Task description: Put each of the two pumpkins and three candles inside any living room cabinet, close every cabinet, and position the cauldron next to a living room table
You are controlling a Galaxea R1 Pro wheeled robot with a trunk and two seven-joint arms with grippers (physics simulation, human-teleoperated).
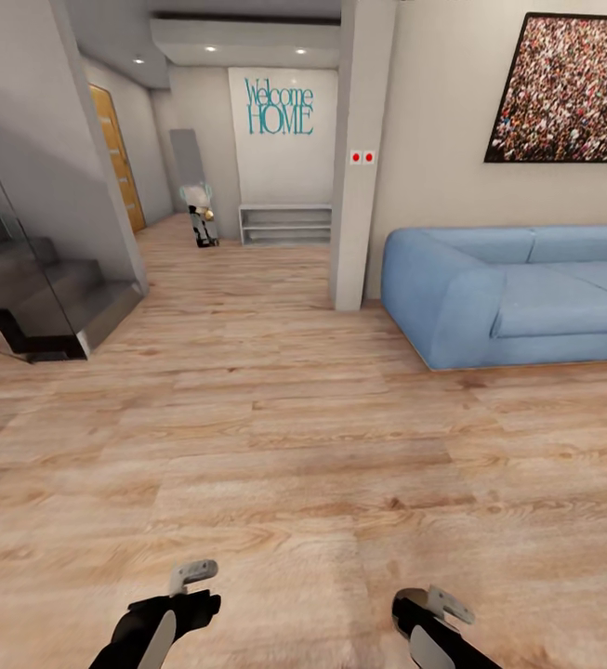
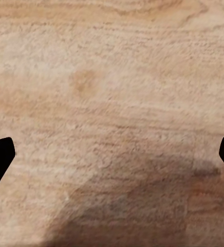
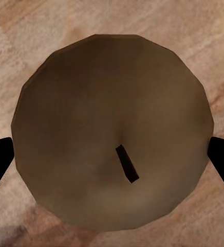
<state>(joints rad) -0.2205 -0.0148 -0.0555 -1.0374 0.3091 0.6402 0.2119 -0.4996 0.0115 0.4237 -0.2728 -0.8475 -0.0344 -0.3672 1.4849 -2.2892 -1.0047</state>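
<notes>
Holding, right gripper (image 1: 433, 618): I read its two fingertips (image 3: 0, 162) as pressed against opposite sides of one candle (image 3: 112, 134), so I judge it gripped.
Candle axis: upright along the fingers; I look straight down on its round top and short dark wick (image 3: 127, 163).
Left gripper (image 1: 190, 578): fingers spread wide with nothing between them, only plank floor (image 2: 112, 92) beneath.
Nearer arm: the right, since it already carries the task's thing; the left is free for a drawer front.
Landmark: blue sofa (image 1: 526, 297), ahead and to my right.
Left of sofa: a grey pillar (image 1: 359, 158), just beside the sofa's arm.
Beyond sofa: a white open shelf unit (image 1: 284, 225) under the welcome lettering; not a valid target.
Container: the candle needs the dark-brown cabinet; I judge I must turn the base to find it.
</notes>
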